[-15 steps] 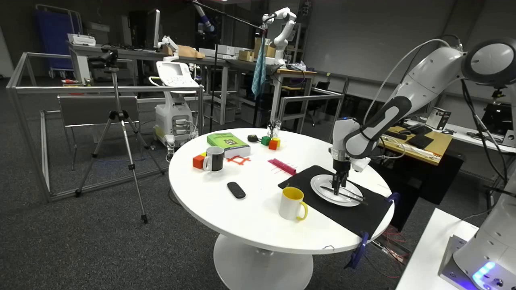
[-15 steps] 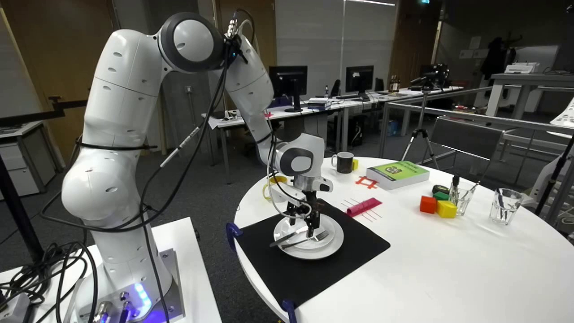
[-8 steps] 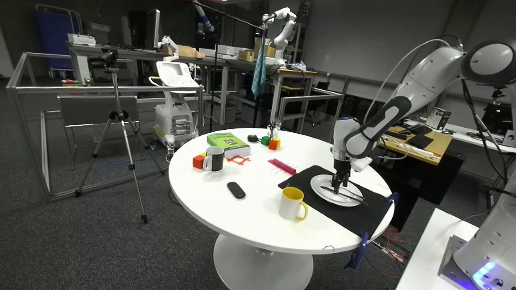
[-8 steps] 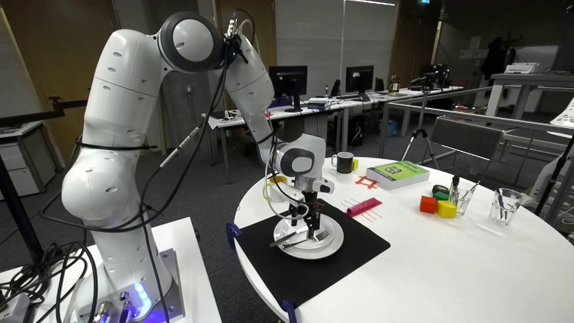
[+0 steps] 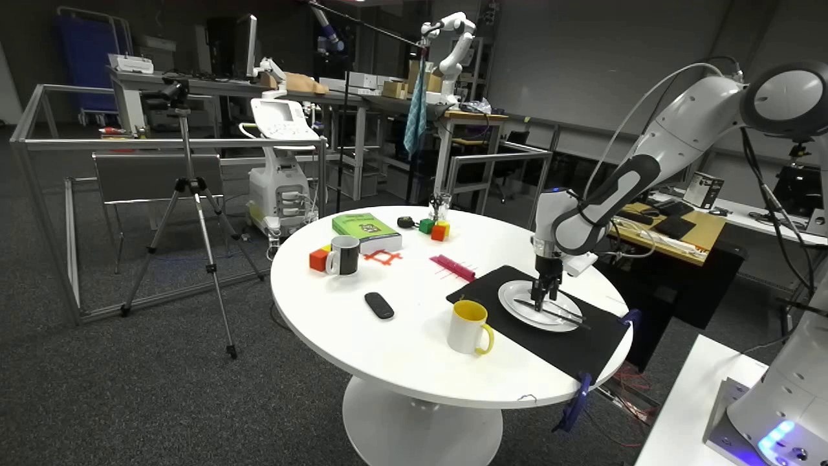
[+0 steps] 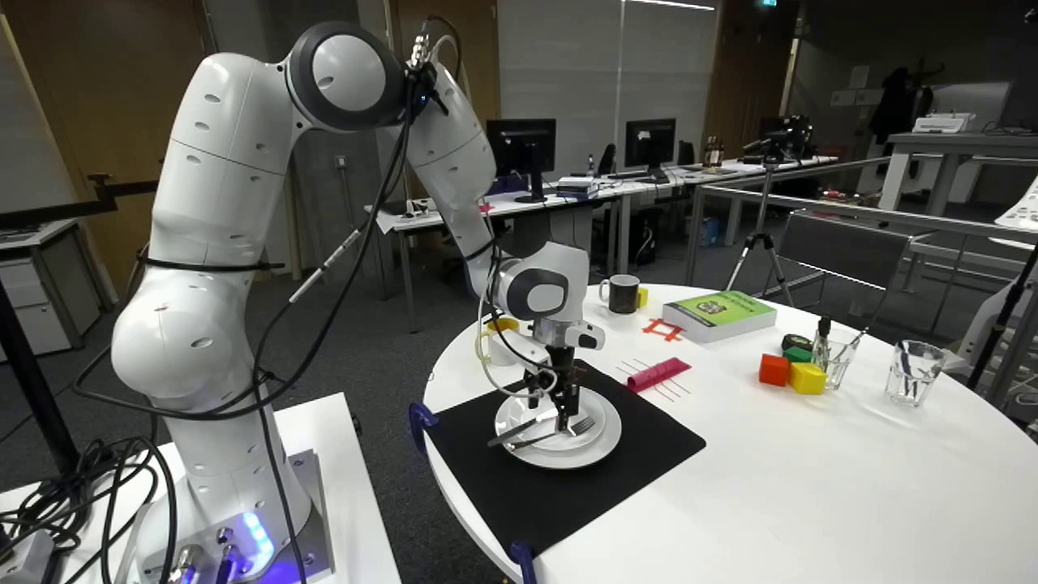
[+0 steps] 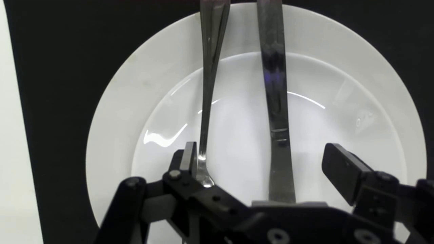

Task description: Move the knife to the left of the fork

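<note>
The knife (image 7: 275, 84) and the fork (image 7: 205, 101) lie side by side on a white plate (image 7: 112, 135). In the wrist view the knife is to the right of the fork. My gripper (image 7: 261, 154) is low over the plate with its jaws wide apart. The knife passes between the fingers without contact on either side. Just inside the left finger runs the fork's neck, very close to the pad; its tines are hidden under the gripper. Both exterior views show the gripper (image 5: 544, 301) above the plate, with the fork's tines (image 6: 582, 425) visible beside a fingertip in the second.
Under the plate is a black mat (image 6: 641, 454), clamped at the table edge by blue clamps (image 6: 419, 422). A white and yellow mug (image 5: 467, 327) stands close to the mat. Farther off are a pink rolled item (image 6: 658, 373), a green book (image 6: 718, 312) and coloured blocks (image 6: 774, 369).
My gripper has shifted very slightly over the plate, and its cable has swung a little. Knife, fork and plate lie where they were.
</note>
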`<state>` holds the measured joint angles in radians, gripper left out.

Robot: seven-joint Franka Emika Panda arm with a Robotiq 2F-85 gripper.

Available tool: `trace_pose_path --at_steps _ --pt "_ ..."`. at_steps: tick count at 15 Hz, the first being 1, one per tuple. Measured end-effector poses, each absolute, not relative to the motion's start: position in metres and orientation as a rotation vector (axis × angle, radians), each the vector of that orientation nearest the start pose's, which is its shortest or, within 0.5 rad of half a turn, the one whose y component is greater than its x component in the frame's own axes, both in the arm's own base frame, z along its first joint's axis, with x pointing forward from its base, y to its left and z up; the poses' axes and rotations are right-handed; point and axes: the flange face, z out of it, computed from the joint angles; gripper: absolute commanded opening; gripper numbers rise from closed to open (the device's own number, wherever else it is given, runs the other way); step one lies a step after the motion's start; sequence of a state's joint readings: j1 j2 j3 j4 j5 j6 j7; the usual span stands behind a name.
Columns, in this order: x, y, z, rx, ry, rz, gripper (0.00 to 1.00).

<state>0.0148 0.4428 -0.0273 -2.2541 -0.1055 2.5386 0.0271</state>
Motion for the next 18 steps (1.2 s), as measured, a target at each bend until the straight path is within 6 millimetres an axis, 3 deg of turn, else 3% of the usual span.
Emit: trace_pose_path --at_steps 18 --pt "0.517 -0.020 0.151 -3.155 -0.052 0.238 1.00"
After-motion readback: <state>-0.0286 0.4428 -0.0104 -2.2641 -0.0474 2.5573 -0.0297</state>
